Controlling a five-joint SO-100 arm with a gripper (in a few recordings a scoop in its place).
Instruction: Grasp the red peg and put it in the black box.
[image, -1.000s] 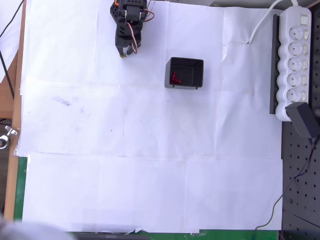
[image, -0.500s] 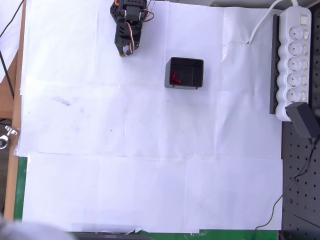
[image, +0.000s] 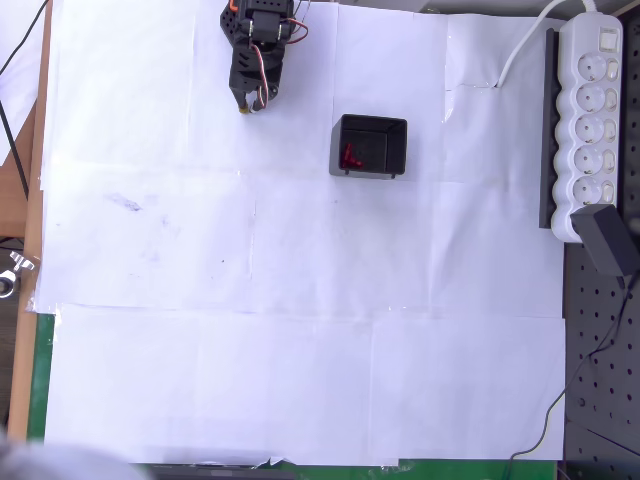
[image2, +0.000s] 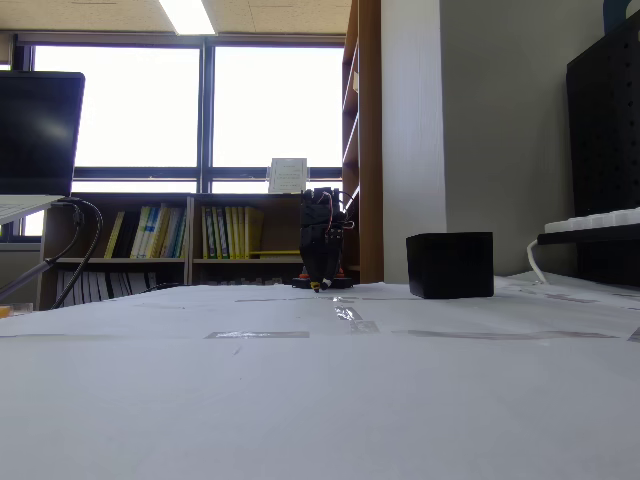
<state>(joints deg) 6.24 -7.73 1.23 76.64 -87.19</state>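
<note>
Lying inside black box (image: 370, 147), red peg (image: 349, 156), fingers (image: 252, 104) apart, holding nothing

Overhead, the red peg (image: 348, 156) lies inside the black box (image: 369, 128).

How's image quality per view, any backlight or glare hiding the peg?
Overhead view: even, bright light, soft shadows; the red peg reads clearly inside the black box. Fixed view: blown-out windows backlight the scene, so the black box and the gripper are dark silhouettes, with a glare streak on the paper.
</note>
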